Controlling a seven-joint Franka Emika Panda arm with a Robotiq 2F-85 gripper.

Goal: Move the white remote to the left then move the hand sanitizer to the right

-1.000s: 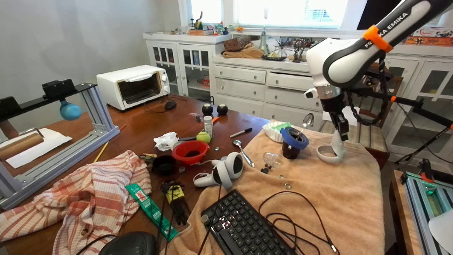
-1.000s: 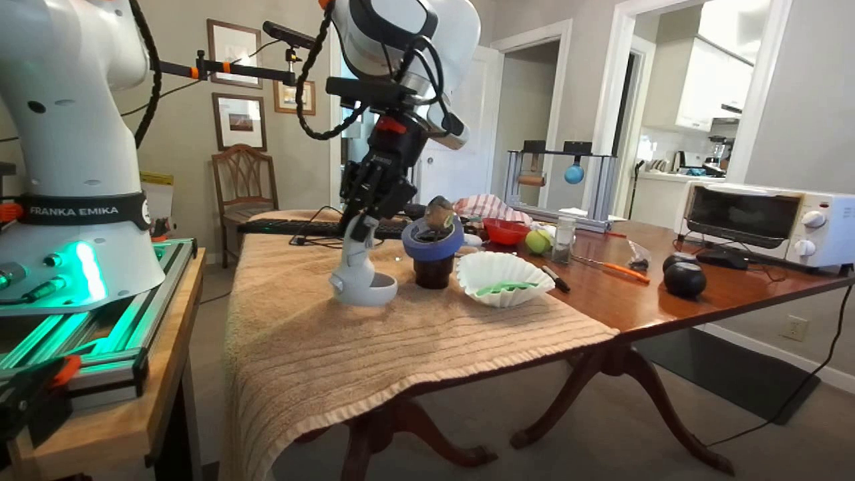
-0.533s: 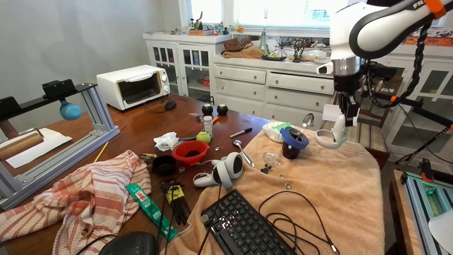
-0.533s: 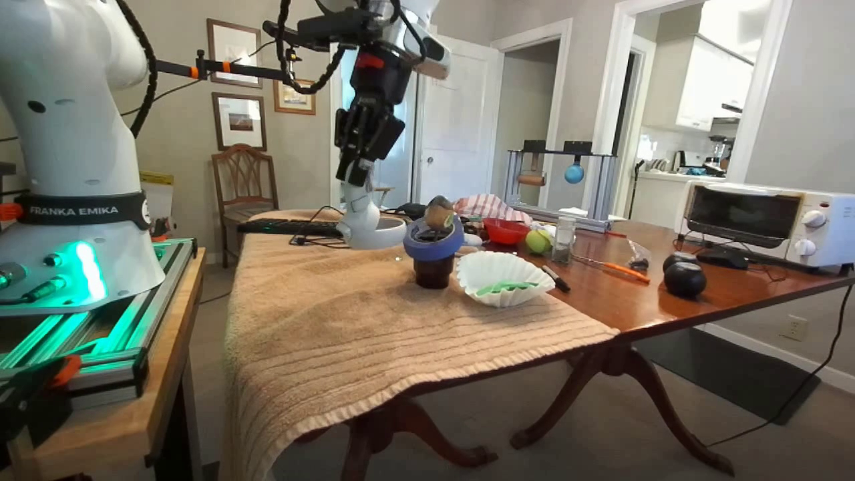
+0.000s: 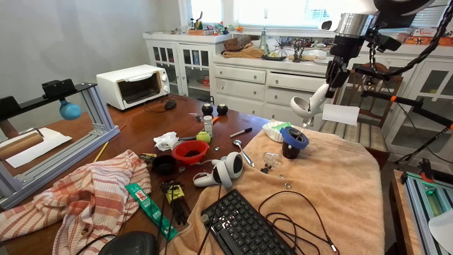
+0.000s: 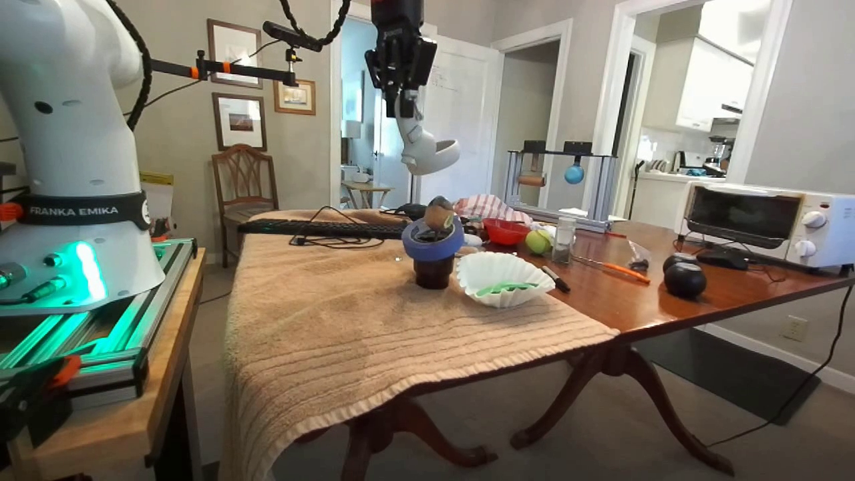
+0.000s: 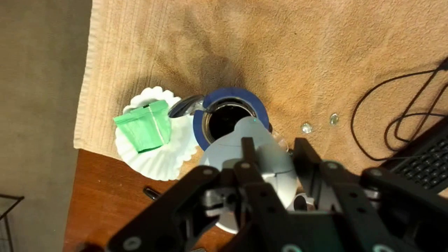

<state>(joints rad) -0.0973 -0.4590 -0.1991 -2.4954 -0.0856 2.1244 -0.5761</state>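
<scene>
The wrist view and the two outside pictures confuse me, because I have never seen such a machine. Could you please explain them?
The machine is a robot arm, ending in a black gripper. Two pictures come from cameras standing outside the robot. The wrist view comes from a camera on its wrist, looking down past the gripper. A tan towel covers part of the table. On it are a dark jar with a blue ring around it, and a keyboard; at its edge sits a paper filter with a green packet inside. Directly on the table are a red bowl and a white oven. The gripper is closed on a white remote, holding it in the air.
</scene>
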